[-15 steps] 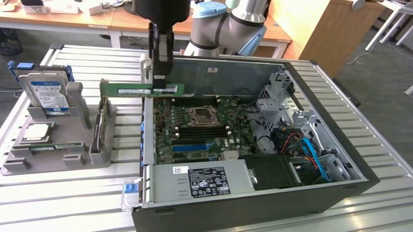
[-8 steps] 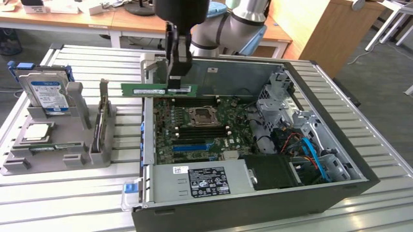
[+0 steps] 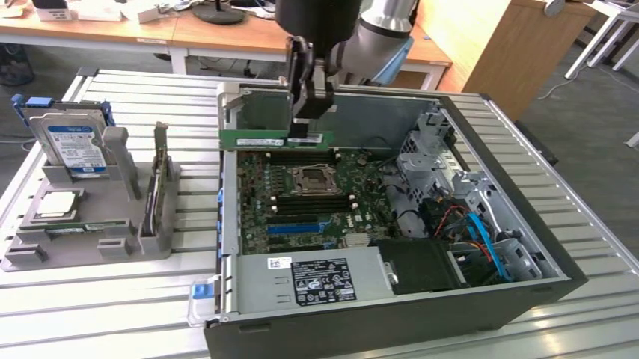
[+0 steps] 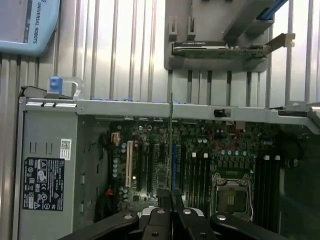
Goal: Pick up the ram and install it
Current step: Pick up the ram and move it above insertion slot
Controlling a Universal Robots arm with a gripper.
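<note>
Your pincer (image 3: 310,120) is clamped on the slim green circuit-board ram stick (image 3: 277,139), holding it over the far edge of the open dark computer case (image 3: 399,321). You're mid-carry, with the stick not yet seated. I judge seating calls for squaring it over a long black motherboard slot (image 3: 299,158).

"UNIVERSAL ROBOTS" is printed on the pale blue arm housing (image 4: 22,25).
</note>
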